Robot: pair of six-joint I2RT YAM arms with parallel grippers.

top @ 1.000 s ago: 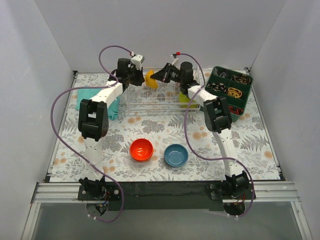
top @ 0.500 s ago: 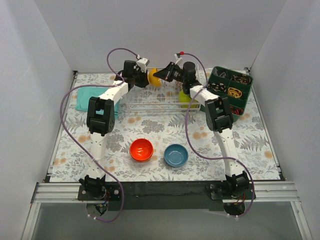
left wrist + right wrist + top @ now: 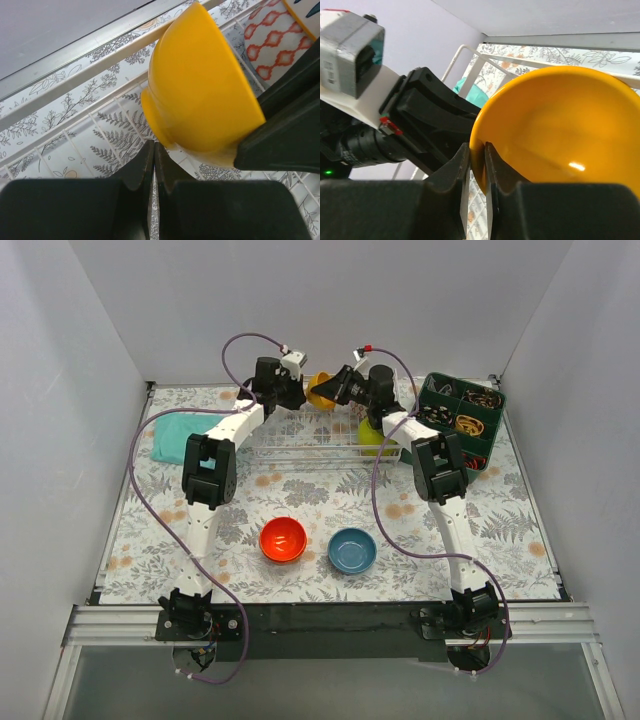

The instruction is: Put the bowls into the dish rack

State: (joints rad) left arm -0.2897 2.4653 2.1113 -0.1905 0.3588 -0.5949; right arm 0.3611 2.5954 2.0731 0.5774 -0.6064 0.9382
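My right gripper (image 3: 477, 150) is shut on the rim of the orange-yellow bowl (image 3: 560, 135) and holds it tilted above the far edge of the white wire dish rack (image 3: 300, 440). My left gripper (image 3: 154, 147) is shut and empty, with its tips right at the foot of that bowl (image 3: 200, 85). In the top view the two grippers meet at the bowl (image 3: 321, 391), the left gripper (image 3: 302, 392) on its left and the right gripper (image 3: 333, 390) on its right. A lime-green bowl (image 3: 372, 436) sits at the rack's right end. The red-orange bowl (image 3: 283, 539) and a blue bowl (image 3: 352, 550) lie on the mat in front.
A dark green compartment tray (image 3: 492, 430) of small items stands right of the rack. A teal cloth (image 3: 175, 436) lies left of it. A red-and-white patterned surface (image 3: 270, 45) shows past the bowl in the left wrist view. White walls enclose the table.
Both grippers and the orange-yellow bowl have shifted right. The left arm has swung in closer behind the bowl.
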